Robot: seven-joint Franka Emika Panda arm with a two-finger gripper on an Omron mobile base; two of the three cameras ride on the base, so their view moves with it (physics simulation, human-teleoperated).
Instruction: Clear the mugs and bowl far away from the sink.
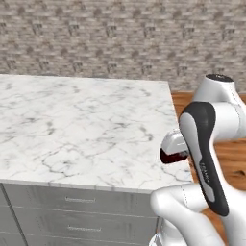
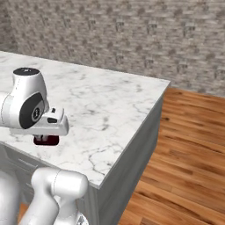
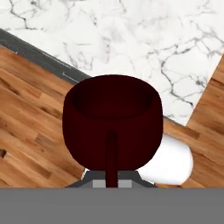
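Behind the arm, half-hidden maroon mug [image 1: 173, 157]

A glossy white robot arm [image 1: 211, 144] built from rounded, tube-like segments. A long dark grey oval panel with faint lettering runs along one link, above the marble counter [image 1: 81, 129] edge. A black cap tops one joint; a dark round disc marks another joint's side, beside a flat white hand housing.

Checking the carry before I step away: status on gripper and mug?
Gripper shut on dark maroon mug, held by its handle. Mug hangs at the marble counter edge. Nothing in the way.
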